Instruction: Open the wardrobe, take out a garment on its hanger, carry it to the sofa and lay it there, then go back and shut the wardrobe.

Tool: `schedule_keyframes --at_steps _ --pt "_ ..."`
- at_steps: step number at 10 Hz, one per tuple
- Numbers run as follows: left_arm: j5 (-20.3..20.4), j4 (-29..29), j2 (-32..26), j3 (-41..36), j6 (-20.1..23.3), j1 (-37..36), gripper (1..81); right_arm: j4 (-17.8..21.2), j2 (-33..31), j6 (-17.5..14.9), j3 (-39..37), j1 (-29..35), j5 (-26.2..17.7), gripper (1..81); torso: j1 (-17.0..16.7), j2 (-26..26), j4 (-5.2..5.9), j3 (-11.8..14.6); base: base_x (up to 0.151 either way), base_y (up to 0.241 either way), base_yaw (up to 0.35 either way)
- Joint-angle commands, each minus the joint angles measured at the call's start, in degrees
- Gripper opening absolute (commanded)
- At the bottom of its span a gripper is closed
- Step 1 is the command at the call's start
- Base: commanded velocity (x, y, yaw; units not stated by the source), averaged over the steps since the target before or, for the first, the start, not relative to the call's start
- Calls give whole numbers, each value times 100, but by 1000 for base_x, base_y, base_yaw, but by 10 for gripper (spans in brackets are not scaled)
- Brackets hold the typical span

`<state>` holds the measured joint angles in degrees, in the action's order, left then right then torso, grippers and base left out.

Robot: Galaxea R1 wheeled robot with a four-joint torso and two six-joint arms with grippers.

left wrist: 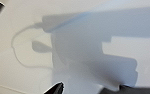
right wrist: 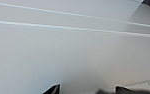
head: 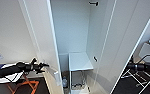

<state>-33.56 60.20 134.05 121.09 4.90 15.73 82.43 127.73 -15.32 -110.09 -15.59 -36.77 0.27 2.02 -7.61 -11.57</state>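
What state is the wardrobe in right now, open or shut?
Open. Both doors of the wardrobe stand swung outward, exposing the white interior, a low shelf and a black rail bracket.

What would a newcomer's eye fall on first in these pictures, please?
The open wardrobe fills the middle of the head view, its white interior bare of clothes, with a white shelf low inside. The left gripper sits at the left door's edge, and the right arm is outside, at the right door's outer edge.

Bright even light, soft blur, arm shadow on wardrobe door
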Motion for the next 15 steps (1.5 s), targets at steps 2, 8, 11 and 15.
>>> schedule_keyframes --at_steps 2,8,11,15 --pt "-327 493 254 -24 90 -681 811 414 571 -304 156 579 -604 811 2 0 -2 0 0 0 0" --pt "-37 475 1221 257 450 286 811 458 2469 -1086 -1153 -1 -604 811 5 -6 -2 0 0 0 0" --pt "-37 475 1476 363 960 997 811 449 3173 -1737 -1927 -615 -586 811 7 -6 -2 -2 0 0 0" --pt "7 502 1704 810 2048 2262 811 388 3463 -2764 -3077 -1845 -613 811 7 -9 -2 -2 0 0 0"
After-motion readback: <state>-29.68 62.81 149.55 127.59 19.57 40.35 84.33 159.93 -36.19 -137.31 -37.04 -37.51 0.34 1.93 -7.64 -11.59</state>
